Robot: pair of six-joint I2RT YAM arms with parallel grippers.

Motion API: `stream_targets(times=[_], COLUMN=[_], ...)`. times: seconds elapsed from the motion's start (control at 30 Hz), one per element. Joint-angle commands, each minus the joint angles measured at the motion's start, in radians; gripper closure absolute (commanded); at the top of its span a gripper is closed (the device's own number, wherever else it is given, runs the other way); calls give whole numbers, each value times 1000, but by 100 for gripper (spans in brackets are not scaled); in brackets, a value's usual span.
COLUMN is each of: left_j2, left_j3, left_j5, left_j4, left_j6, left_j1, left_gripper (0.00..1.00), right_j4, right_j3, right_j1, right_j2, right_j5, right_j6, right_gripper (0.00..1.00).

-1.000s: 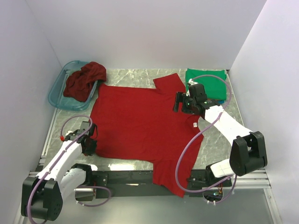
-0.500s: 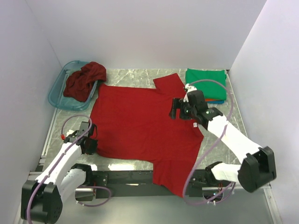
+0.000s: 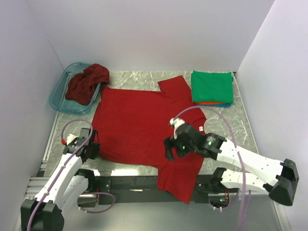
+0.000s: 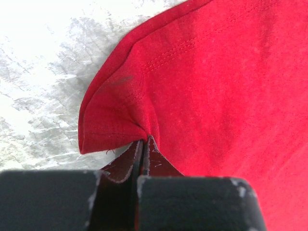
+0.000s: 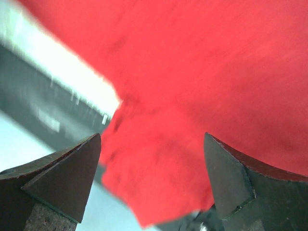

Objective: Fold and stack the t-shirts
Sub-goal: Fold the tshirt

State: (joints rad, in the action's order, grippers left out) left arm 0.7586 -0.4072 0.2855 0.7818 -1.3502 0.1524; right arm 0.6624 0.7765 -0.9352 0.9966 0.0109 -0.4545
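The left gripper [image 4: 143,142] pinches a corner of the red shirt [image 3: 139,125]. The right gripper [image 5: 152,137] hangs wide open over it.

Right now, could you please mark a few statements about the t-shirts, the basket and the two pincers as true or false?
1. The left pincer is shut on a corner of the red t-shirt. True.
2. The right pincer is clamped on cloth. False: it is open above the red t-shirt and holds nothing.
3. The maroon t-shirt is spread out flat. False: it lies bunched up in the teal basket.
4. The green t-shirt lies folded at the far right. True.
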Motion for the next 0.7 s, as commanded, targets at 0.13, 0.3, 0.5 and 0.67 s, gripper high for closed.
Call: stream_targets(times=[0.13, 0.3, 0.5, 0.67], left_j2=[-47, -65, -47, -67], left_j3=[8, 21, 13, 19], left_j5=[9, 0, -6, -6], left_j4=[-35, -47, -52, -53], left_j6=[16, 26, 42, 36], left_j1=[4, 6, 6, 6], left_gripper=[100, 100, 99, 100], right_j4=[94, 100, 85, 51], right_j3=[-92, -102, -108, -137], right_j1=[-340, -533, -652, -659], right_j2=[-15, 77, 186, 223], right_j5=[-66, -92, -92, -112], right_j6=[-170, -240, -285, -308], right_gripper=[9, 11, 16, 24])
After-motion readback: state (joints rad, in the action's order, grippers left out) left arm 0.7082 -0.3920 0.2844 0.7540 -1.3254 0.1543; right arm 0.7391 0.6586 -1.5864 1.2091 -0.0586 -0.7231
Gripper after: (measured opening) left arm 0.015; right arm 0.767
